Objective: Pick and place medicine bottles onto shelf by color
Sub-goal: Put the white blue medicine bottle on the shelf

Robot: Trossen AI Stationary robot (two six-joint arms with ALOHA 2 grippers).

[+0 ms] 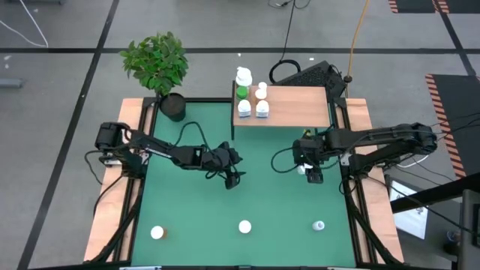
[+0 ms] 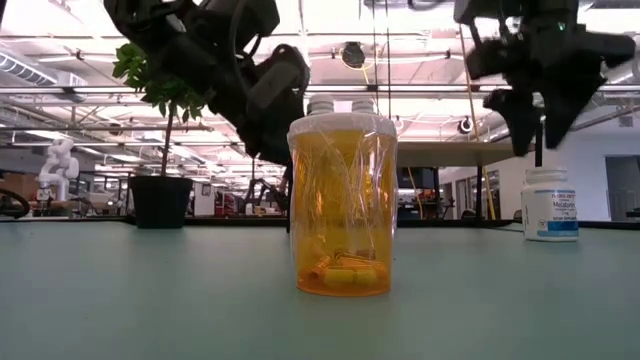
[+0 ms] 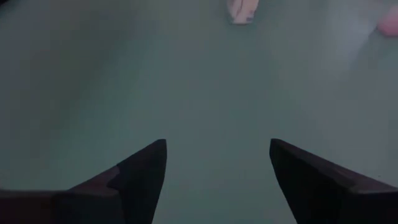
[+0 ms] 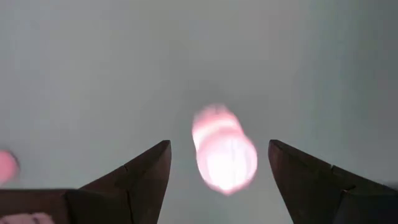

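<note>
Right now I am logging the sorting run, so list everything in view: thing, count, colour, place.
Bottles on the shelf: five; four white, variously capped, one green; clustered at its left end.
Bottles on the mat's near edge: three, white-topped from above; left, centre, right. In the low view the centre one is a clear orange vial.
Bottle under the right gripper: one, white.
Potted plant: one, green in a dark pot, far-left corner.
Table mat: one, green.
Left gripper: open, empty, over the mat's middle.
Right gripper: open, over the white bottle.
</note>
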